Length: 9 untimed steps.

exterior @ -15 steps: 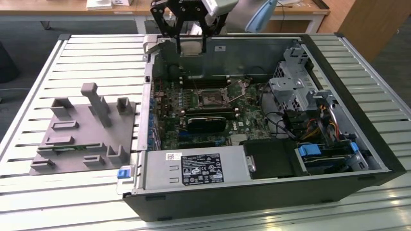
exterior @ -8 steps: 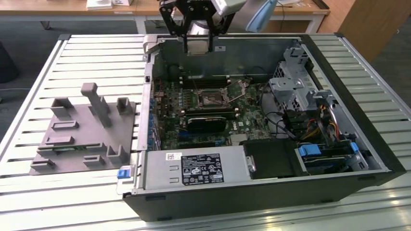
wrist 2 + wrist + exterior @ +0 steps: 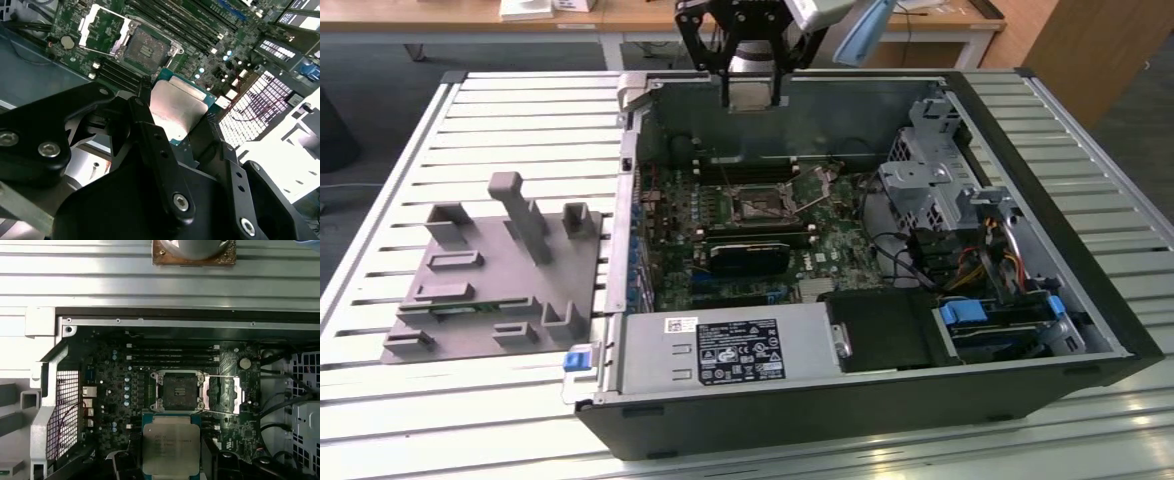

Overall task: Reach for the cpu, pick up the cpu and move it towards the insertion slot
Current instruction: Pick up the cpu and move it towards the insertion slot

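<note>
One table: a slatted metal bench [image 3: 480,110] carried everything, its ribs running across under the whole scene
Computer case: the open tower [image 3: 881,330] lay on its side on the slats, black outer shell, interior facing up, drive cages and a bundle of coloured cables on the exterior view's right
Grey fixture: a plastic block [image 3: 494,280] with upright posts and shallow recesses sat just beside the case on the exterior view's left
Power supply: a silver box [image 3: 727,352] with a label filled the near edge of the case
Motherboard: the green board [image 3: 720,215] covered the case floor, with long memory slots [image 3: 172,355] near the far wall in the first wrist view
Black card: a long dark rectangular card [image 3: 750,255] stood on the board, nearer the camera than the socket
Gripper: the black gripper [image 3: 751,97] hung above the far wall of the case in the exterior view, jaws closed on the chip's edges, fingers [image 3: 155,150] dark and bolted in the second wrist view
Cpu: the cpu [image 3: 166,446] was up in the air, clamped between the fingers, silvery lid showing with a green rim in both wrist views [image 3: 176,111], held clear of the board and not seated
Insertion slot: the insertion slot [image 3: 179,391] lay open on the board, dark square centre, shiny frame flipped out to one side, just beyond the held chip in the first wrist view and well below the gripper in the exterior view [image 3: 761,203]
</note>
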Each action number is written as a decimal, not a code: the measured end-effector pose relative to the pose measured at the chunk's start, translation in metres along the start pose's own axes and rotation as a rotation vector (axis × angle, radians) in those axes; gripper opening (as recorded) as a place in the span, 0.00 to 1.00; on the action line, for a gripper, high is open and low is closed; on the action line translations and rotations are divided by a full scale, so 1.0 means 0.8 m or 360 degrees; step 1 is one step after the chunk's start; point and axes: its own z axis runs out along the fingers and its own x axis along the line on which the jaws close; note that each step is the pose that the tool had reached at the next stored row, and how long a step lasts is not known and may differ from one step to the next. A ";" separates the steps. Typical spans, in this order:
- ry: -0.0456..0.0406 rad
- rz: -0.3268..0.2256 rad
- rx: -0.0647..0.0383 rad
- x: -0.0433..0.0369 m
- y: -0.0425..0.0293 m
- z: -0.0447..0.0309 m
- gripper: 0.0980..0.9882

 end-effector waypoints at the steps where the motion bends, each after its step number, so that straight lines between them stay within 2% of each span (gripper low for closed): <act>1: 0.0000 0.0001 0.0000 -0.003 0.0008 0.0004 0.50; 9: -0.0001 0.0011 0.0000 -0.030 0.0044 0.0024 0.50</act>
